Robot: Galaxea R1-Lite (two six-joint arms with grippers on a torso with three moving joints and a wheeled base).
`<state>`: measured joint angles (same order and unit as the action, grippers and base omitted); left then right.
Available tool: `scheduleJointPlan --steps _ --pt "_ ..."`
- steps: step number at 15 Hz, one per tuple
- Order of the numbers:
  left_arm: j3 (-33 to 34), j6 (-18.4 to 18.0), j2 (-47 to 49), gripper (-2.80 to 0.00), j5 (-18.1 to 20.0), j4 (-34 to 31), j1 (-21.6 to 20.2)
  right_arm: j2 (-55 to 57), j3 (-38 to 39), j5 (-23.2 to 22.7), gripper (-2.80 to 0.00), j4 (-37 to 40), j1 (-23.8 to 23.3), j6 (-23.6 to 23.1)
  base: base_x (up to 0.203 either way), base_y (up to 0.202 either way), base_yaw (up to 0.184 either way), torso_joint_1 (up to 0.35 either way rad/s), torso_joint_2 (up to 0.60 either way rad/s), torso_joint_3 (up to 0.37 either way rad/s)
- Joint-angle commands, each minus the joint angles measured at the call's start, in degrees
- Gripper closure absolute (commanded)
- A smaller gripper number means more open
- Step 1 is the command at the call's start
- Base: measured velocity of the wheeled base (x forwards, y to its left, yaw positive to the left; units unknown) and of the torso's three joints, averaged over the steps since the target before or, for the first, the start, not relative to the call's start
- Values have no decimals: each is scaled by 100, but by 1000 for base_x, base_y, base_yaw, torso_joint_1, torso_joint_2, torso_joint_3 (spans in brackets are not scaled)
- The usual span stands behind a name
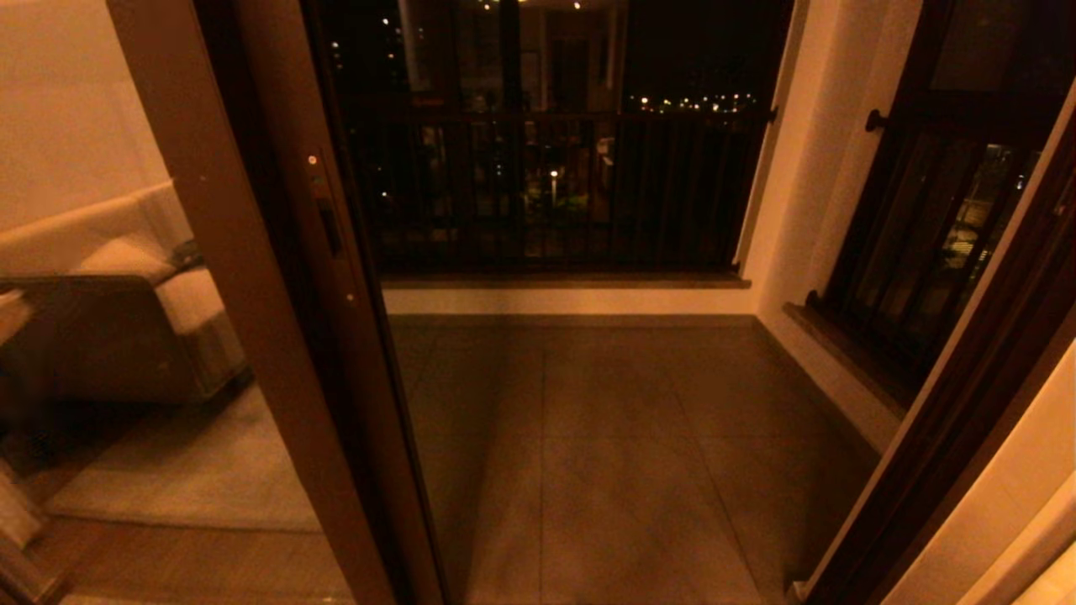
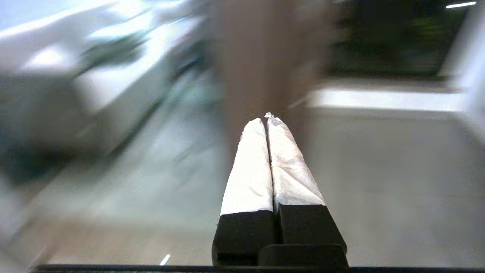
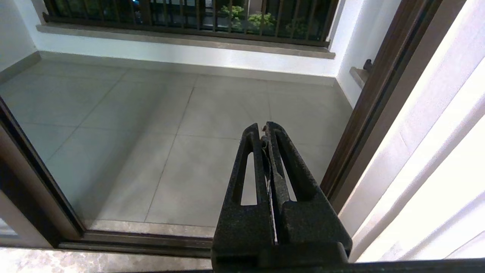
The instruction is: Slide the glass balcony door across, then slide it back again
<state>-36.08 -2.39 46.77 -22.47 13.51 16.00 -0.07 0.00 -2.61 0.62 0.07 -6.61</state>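
The glass balcony door's brown stile (image 1: 349,319) stands at the left of the doorway, with its slim lock plate (image 1: 328,220) facing the gap. The doorway to its right is open onto the balcony. Neither arm shows in the head view. In the left wrist view my left gripper (image 2: 265,118) is shut, its white-wrapped fingers (image 2: 250,170) pressed together and empty, pointing at a blurred brown stile (image 2: 265,57) close ahead. My right gripper (image 3: 263,127) is shut on nothing, hanging above the floor track (image 3: 132,242) near the right-hand jamb (image 3: 375,94).
A second brown-framed glass panel (image 1: 227,277) at the left shows a sofa (image 1: 126,277). Beyond the doorway lie the tiled balcony floor (image 1: 588,437), a dark railing (image 1: 546,185) and a barred window (image 1: 925,227) on the right wall. A pale curtain (image 3: 435,151) hangs by the jamb.
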Motion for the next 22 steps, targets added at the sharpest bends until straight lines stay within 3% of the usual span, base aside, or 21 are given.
scheduleJointPlan --steps 1,5,7,9,11,13,15,17,19,22 --pt "157 7 -1499 0 -48 -1219 -401 7 0 -3 0 -1 1 -7 0 0 0 0 0 0" --pt "825 8 -3014 0 -46 -2027 -1035 7 0 -3 0 -1 1 1 0 0 0 0 0 0" --pt "986 393 -3051 0 -50 -1977 -1125 7 0 -3 0 -1 1 -7 0 0 0 0 0 0" --pt "891 248 -3070 0 -52 -1997 -1340 7 0 -3 0 -1 1 -7 0 0 0 0 0 0" --pt "924 52 -3115 0 -62 -2005 -1976 7 0 -3 0 -1 1 -7 0 0 0 0 0 0" --pt "1157 81 -3162 0 -1 -1689 -1985 7 0 -3 0 -1 1 -7 0 0 0 0 0 0" --pt "1555 161 -3169 0 747 -1163 -1975 7 0 -3 0 -1 1 2 0 0 0 0 0 0" --pt "1585 223 -3294 0 1947 -1066 -1619 7 0 -3 0 -1 1 -7 0 0 0 0 0 0" --pt "1380 113 -3513 0 2199 -1505 -1480 7 0 -3 0 -1 1 -7 0 0 0 0 0 0" --pt "2027 -350 -4543 0 2441 -1781 -1538 7 0 -3 0 -1 1 -7 0 0 0 0 0 0"
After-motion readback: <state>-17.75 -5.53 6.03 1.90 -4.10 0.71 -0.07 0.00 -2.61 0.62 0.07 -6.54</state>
